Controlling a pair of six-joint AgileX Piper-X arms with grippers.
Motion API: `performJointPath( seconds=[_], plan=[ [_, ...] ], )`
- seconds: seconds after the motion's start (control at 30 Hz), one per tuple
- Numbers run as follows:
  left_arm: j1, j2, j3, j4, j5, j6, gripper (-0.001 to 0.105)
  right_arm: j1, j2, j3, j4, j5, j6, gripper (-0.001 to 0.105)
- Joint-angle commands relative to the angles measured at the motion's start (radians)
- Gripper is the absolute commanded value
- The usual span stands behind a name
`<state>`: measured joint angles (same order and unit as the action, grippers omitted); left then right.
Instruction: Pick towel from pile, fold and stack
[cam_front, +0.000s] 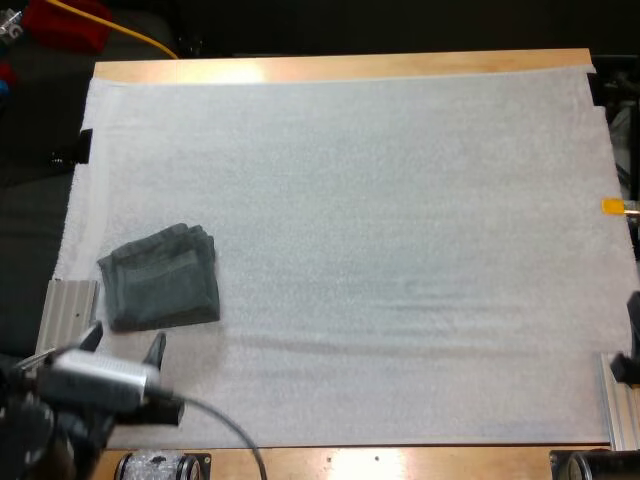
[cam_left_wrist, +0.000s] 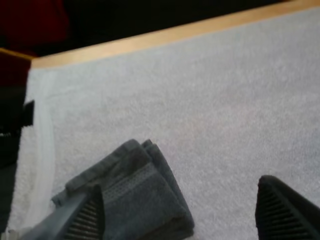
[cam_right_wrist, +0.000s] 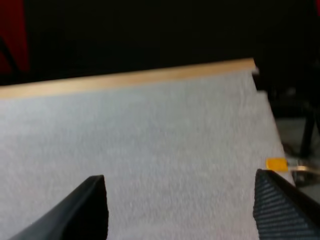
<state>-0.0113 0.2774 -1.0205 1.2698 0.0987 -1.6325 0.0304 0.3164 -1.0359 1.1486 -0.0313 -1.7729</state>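
A dark grey-green towel (cam_front: 162, 279), folded into a thick square, lies on the white mat (cam_front: 380, 230) at the left side. My left gripper (cam_front: 124, 343) hovers just in front of the towel's near edge, open, its fingertips (cam_front: 155, 347) apart and clear of the cloth. In the left wrist view the folded towel (cam_left_wrist: 135, 192) lies by one finger (cam_left_wrist: 87, 215) and the left gripper (cam_left_wrist: 182, 212) holds nothing. My right gripper (cam_right_wrist: 180, 207) is open above bare mat near the mat's right edge, with nothing between its fingers (cam_right_wrist: 87, 200).
A ribbed metal rail (cam_front: 68, 310) lies at the mat's left edge beside the towel; another metal rail (cam_front: 620, 400) sits at the right front. The wooden table edge (cam_front: 340, 66) runs along the far side. Bare mat spreads over the middle and right.
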Motion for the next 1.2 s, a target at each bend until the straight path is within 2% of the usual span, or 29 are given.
performJointPath(
  seconds=[0.0, 0.3, 0.6, 0.73, 1.0, 1.17],
  plan=[
    [-0.005, -0.023, 0.003, -0.012, -0.013, -0.007, 0.061, -0.004, -0.021, -0.007, 0.005, -0.003, -0.012, 0.061],
    [-0.005, -0.262, 0.025, 0.034, -0.013, -0.007, 0.061, -0.004, -0.198, -0.007, 0.080, -0.018, -0.007, 0.061],
    [-0.005, -0.433, 0.023, 0.220, -0.013, -0.007, 0.061, -0.004, -0.373, -0.007, 0.179, -0.018, 0.024, 0.061],
    [0.000, -0.434, 0.017, 0.297, -0.017, -0.007, 0.061, -0.004, -0.373, -0.015, 0.246, -0.018, 0.025, 0.061],
    [0.000, -0.433, 0.064, 0.197, -0.017, 0.000, 0.061, -0.004, -0.373, 0.058, 0.182, -0.018, 0.025, 0.061],
    [0.000, -0.431, 0.176, 0.059, -0.015, 0.000, 0.061, -0.004, -0.373, 0.149, 0.060, -0.018, 0.025, 0.061]
  ],
)
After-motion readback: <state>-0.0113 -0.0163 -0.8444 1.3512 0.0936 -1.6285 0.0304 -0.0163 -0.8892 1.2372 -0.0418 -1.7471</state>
